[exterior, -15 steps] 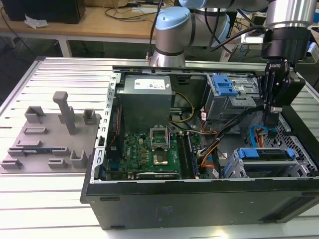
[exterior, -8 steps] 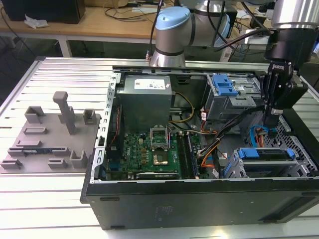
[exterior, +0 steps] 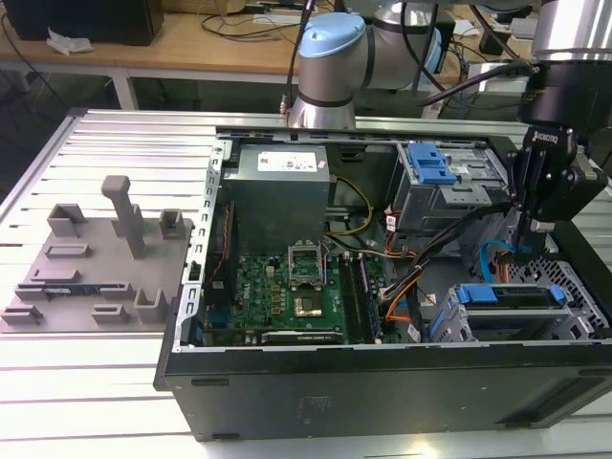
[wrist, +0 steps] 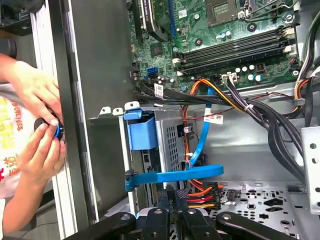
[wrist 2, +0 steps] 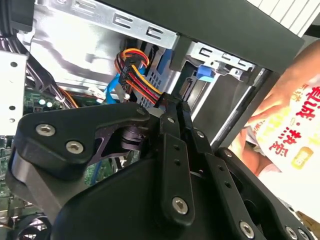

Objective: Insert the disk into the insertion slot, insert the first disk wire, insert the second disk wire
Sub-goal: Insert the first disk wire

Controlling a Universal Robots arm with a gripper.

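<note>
The disk (exterior: 507,295), silver in its blue carrier, lies seated in the insertion slot (exterior: 577,279), a low perforated grey cage at the exterior view's right front corner of the open computer case. My gripper (exterior: 524,251) hangs just behind the disk's rear end. In both wrist views the gripper (wrist 2: 172,102) (wrist: 175,196) is shut on a black connector of a disk wire, a bundle of red, orange and yellow strands (wrist 2: 137,75) (wrist: 202,192). A flat blue disk wire (wrist: 175,176) crosses right in front of the fingers and runs up to the motherboard. The carrier's blue tab (wrist: 142,132) is close by.
A taller grey bay with a blue latch (exterior: 430,163) stands behind the slot. Motherboard (exterior: 287,287), power supply (exterior: 277,182) and thick black cable bundles (wrist: 270,125) sit in the case. A person's hands (wrist: 35,130) work just outside the case wall. A grey fixture plate (exterior: 96,258) lies on the exterior view's left.
</note>
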